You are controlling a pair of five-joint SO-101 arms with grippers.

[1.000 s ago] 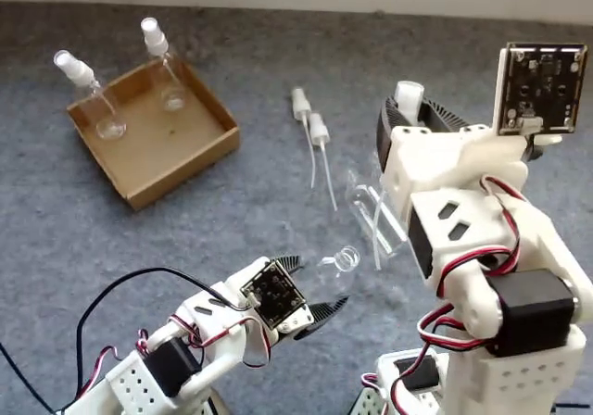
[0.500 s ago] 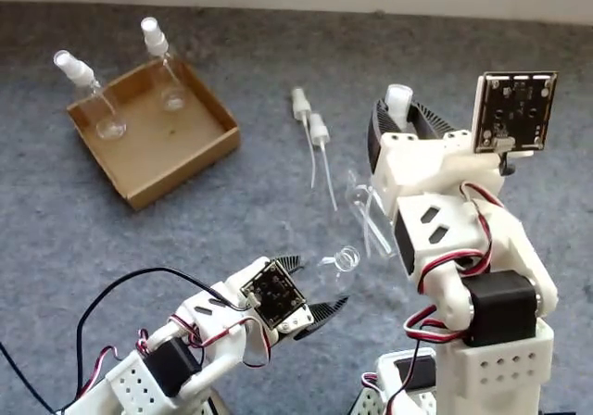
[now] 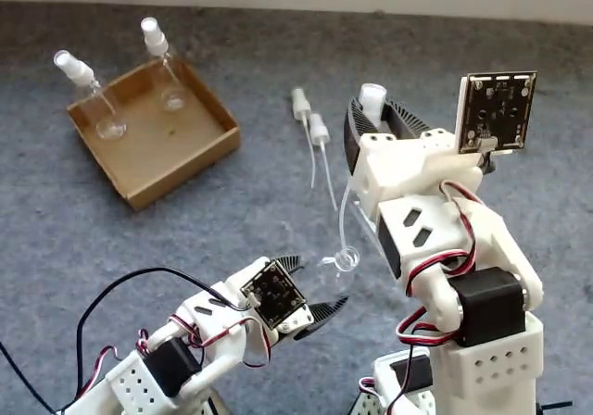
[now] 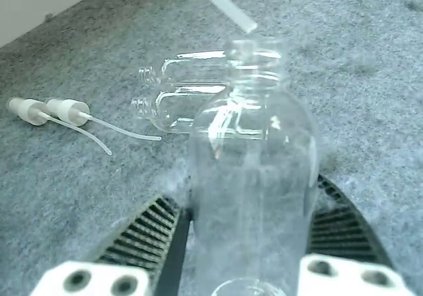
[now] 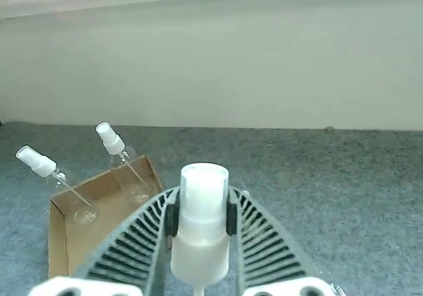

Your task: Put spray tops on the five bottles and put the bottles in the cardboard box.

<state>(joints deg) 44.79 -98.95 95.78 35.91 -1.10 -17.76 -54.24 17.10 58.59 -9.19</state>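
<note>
Rightward no longer: the right arm now stands further left in the high view than half a second ago, while the left arm has stayed put. The right gripper point(image 3: 375, 111) is clamped on a spray top point(image 3: 372, 94), head up between its ribbed fingers. The top's tube point(image 3: 343, 213) hangs down toward the left gripper point(image 3: 310, 285). That gripper is closed on a clear bottle point(image 3: 346, 259), which stands upright with its neck bare. From the left wrist, the tube's tip point(image 4: 225, 5) sits just over the bottle point(image 4: 251, 170) mouth, not yet inside.

Two bare bottles point(image 4: 188, 88) lie side by side on the grey table point(image 3: 463, 54), just behind the held one. Two spare tops point(image 3: 310, 117) lie beside them, tubes trailing.

The box point(image 3: 199, 160) sits well apart at the far left. Two capped bottles stand in it, one point(image 3: 93, 95) at its far left corner and the other point(image 3: 163, 65) by its far edge. The right wrist view shows both behind the gripped top point(image 5: 201, 233).
</note>
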